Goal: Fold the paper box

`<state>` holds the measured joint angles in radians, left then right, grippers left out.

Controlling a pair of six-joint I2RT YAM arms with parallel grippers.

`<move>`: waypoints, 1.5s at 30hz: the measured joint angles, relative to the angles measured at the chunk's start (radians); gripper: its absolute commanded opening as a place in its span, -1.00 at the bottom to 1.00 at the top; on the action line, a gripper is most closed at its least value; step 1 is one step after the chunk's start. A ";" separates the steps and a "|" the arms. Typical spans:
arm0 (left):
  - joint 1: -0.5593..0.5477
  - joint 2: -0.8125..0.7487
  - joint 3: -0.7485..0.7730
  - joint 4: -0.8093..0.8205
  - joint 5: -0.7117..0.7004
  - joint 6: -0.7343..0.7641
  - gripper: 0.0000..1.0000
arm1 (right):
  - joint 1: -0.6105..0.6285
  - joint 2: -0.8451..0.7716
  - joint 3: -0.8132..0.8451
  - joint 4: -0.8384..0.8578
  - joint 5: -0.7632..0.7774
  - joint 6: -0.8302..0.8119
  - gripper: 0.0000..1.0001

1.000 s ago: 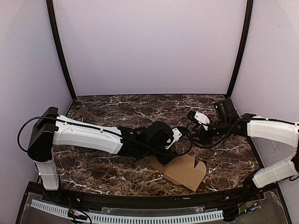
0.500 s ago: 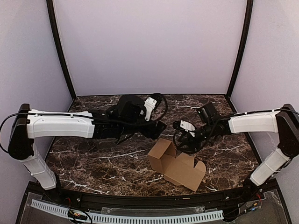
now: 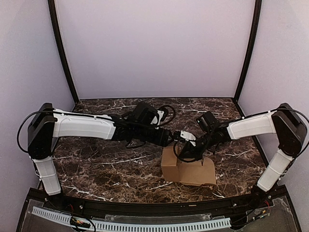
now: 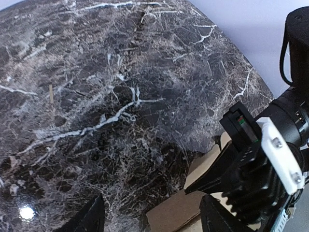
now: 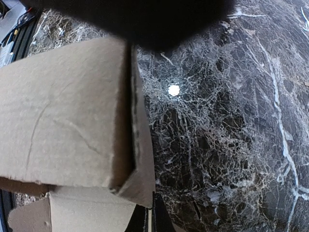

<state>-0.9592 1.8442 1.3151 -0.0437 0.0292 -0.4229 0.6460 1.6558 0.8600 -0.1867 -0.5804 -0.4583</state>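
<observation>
The paper box [image 3: 189, 168] is plain brown cardboard, partly raised, and stands on the marble table [image 3: 96, 164] near its front middle. My right gripper [image 3: 186, 152] reaches down onto the box's upper left part. In the right wrist view its gripper [image 5: 150, 220] is shut, with the corner of a box flap [image 5: 141, 174] pinched between the fingertips. My left gripper [image 3: 170, 139] hovers just left of and behind the box. Seen from the left wrist, that gripper [image 4: 154, 220] is open, and a cardboard edge [image 4: 176, 215] lies between its spread fingers without touching them.
The right arm's black and white wrist [image 4: 270, 159] sits close to the left gripper's right finger [image 4: 217, 218]. Pale walls and black corner posts [image 3: 63, 53] enclose the table at the back and sides. A black rail [image 3: 145, 212] runs along the front edge.
The right gripper has come down onto the box and shut on a flap. The box has turned and stands more upright. The left gripper has moved forward and right, close to the box.
</observation>
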 measured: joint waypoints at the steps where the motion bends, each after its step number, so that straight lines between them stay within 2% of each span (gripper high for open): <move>1: 0.000 0.016 0.000 0.004 0.020 -0.013 0.34 | 0.003 0.000 0.000 0.002 0.004 0.002 -1.00; 10: 0.013 0.063 -0.007 0.010 0.111 -0.077 0.31 | 0.050 -0.014 -0.012 0.045 0.109 0.053 -1.00; 13: 0.013 0.031 -0.056 0.045 0.105 -0.077 0.35 | 0.074 -0.023 -0.022 0.082 0.142 0.058 -1.00; 18: 0.022 -0.057 -0.079 0.010 0.050 -0.042 0.38 | 0.101 -0.015 0.000 0.190 0.153 0.080 -1.00; 23: 0.073 -0.126 -0.078 -0.053 -0.022 -0.014 0.39 | 0.120 0.103 0.113 0.323 0.133 0.137 -1.00; 29: 0.092 -0.082 -0.078 -0.165 -0.073 -0.008 0.39 | 0.151 0.256 0.128 0.433 0.154 0.211 -1.00; 45: 0.098 -0.059 -0.081 -0.146 -0.085 -0.011 0.35 | 0.191 0.320 0.079 0.653 0.265 0.389 -1.00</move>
<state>-0.8616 1.7855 1.2339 -0.1898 -0.0555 -0.4343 0.8371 1.9762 0.9386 0.4664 -0.3157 -0.0689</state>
